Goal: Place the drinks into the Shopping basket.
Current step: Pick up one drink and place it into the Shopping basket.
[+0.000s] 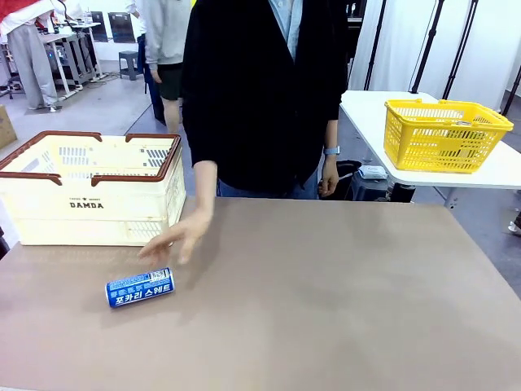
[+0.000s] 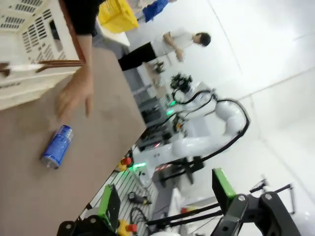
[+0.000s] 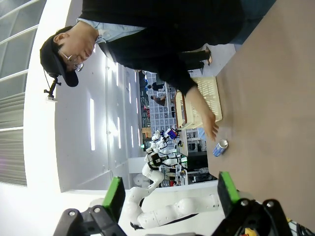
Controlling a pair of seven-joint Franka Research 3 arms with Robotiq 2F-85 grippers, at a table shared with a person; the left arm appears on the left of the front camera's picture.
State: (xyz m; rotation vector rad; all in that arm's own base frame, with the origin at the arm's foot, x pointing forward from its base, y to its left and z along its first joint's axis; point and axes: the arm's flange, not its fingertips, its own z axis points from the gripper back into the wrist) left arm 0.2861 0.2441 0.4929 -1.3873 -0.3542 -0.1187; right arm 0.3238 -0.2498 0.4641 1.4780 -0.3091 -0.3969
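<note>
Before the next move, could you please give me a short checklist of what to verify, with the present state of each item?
1. Blue can lying on its side on the table, free of any grip: ok.
2. Person's hand clear of the can: not ok; it hangs close beyond the can, apart from it.
3. Left gripper open and empty: ok.
4. Right gripper open and empty: ok.
5. Shopping basket upright with its top open, at the table's far left: ok.
6. Room on the basket's floor: cannot tell; the near wall hides it.
</note>
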